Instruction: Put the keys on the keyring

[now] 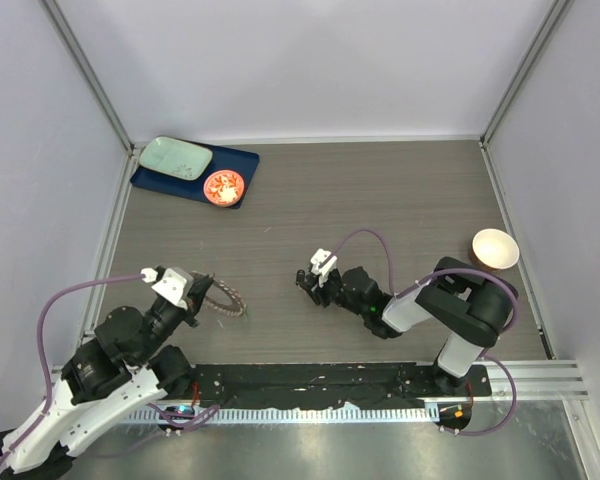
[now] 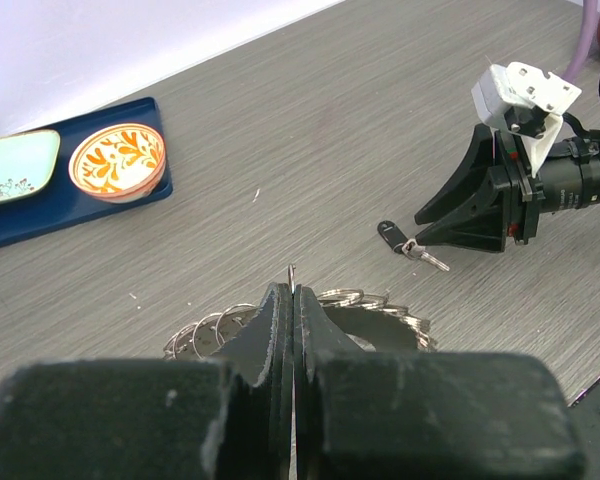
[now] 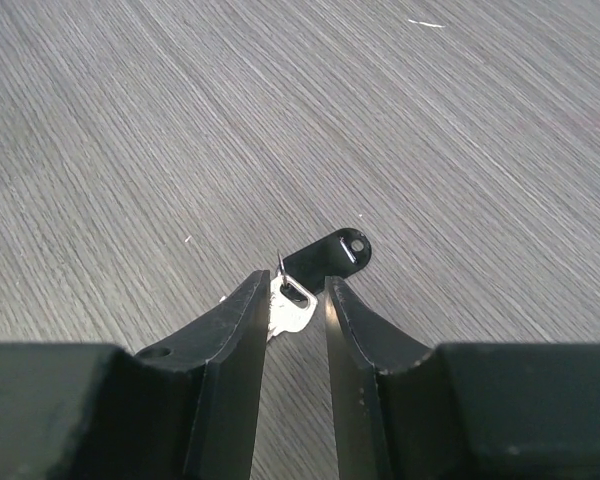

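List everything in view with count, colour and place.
grey wood-grain table: one, grey, under everything.
dark blue tray: one, blue, far left corner.
pale green rectangular plate: one, green, on the tray.
orange-red patterned round dish: one, orange, on the tray.
cream round bowl: one, cream, right edge.
grey metal key-fringed ring: one, grey, near left.
black-tagged small key: one, black, centre.
left gripper: one, black, shut on the ring.
right gripper: one, black, open astride the key.

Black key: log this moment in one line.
left hand: shut on keyring | right hand: open, astride black key on table
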`<state>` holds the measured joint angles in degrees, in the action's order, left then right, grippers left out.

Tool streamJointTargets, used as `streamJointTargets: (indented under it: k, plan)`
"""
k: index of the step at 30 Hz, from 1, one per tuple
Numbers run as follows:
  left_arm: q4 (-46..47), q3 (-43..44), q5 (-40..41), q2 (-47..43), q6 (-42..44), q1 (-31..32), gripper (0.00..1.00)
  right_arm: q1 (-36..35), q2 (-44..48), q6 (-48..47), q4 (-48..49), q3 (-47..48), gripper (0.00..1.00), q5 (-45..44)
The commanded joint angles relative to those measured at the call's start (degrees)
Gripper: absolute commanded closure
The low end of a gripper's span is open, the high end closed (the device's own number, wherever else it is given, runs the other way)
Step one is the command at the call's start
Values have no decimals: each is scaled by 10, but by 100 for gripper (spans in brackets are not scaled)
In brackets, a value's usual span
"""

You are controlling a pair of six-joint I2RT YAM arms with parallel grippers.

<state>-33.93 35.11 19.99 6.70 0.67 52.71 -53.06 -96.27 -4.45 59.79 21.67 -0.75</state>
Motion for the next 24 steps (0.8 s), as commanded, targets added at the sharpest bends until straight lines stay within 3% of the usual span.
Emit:
streamJointTargets:
  k: [1,24]
  plan:
    - [44,3,-7,9,7,-6,100,2,-17,-1,54,21,66,0]
    - [43,2,-11,11,4,-11,100,6,-60,-9,21,54,72,27]
